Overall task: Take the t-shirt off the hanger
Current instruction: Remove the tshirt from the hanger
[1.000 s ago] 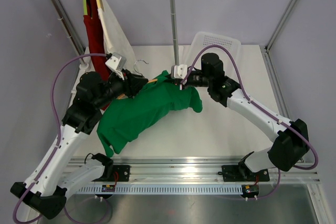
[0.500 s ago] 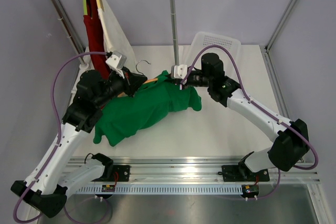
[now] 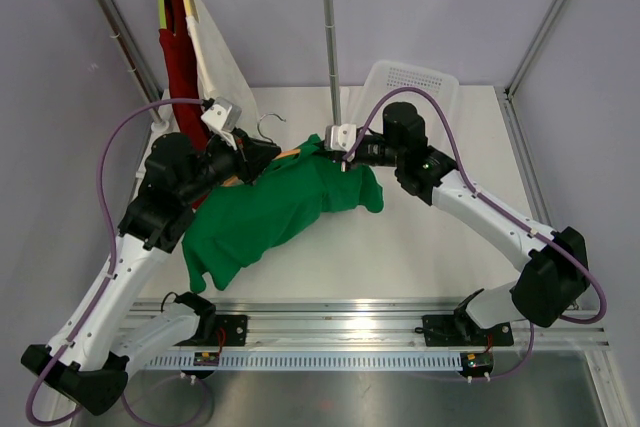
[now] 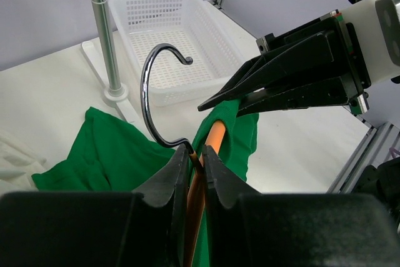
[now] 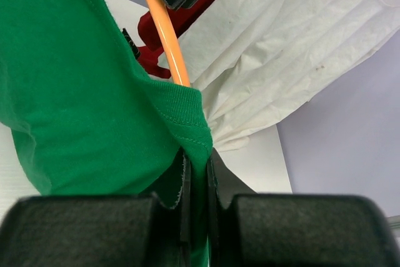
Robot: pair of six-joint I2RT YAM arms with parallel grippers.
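Green t-shirt (image 3: pixel 280 212) collar pinched in right gripper (image 5: pixel 195 167); orange hanger (image 4: pixel 215 136) neck clamped in left gripper (image 4: pixel 195 154)

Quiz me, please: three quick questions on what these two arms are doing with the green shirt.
1. True or false: the left claw is clamped on the orange hanger just below its metal hook.
2. What does the right claw pinch?
A) the white basket
B) an edge of the green t-shirt
C) the red garment on the rail
3. Fill the gap (inside / free of): the hanger's orange arm is ___ the t-shirt.

Key: 1 true; 2 B; 3 inside.
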